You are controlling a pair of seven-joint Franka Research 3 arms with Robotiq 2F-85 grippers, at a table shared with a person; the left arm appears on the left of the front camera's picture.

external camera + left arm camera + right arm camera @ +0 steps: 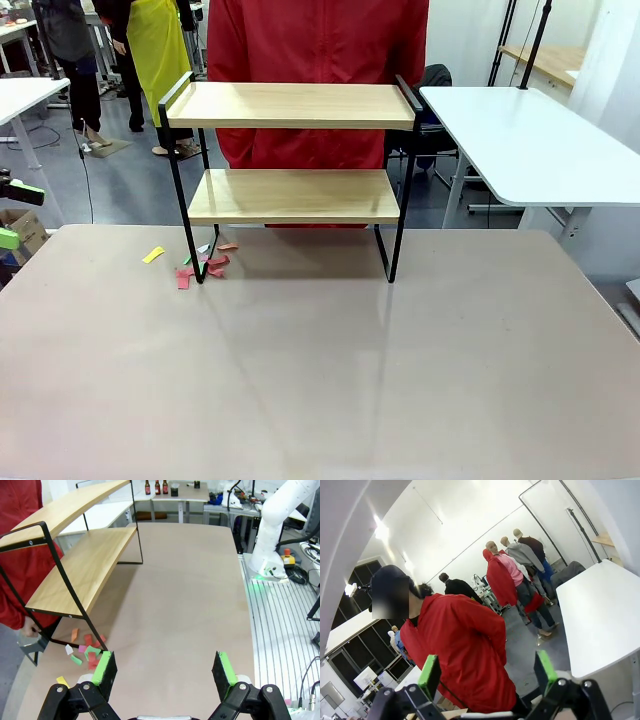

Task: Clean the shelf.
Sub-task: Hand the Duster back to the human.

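Standing at the far middle of the table (320,380), the shelf (292,105) has both wooden boards bare; coloured paper scraps (200,265) lie around its near-left leg. Looks light and rigid, likely tippy on thin legs. Best hold: black side rail or a frame upright, not the smooth board edges. Left gripper (166,672) spread wide, empty, hovering near the scraps. Right gripper (489,672) also wide open, empty, aimed at the person in red (462,645).

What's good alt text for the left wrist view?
Open left end effector hovers over a brown table, facing a two-tier wooden shelf. Coloured paper scraps lie by the shelf's leg.
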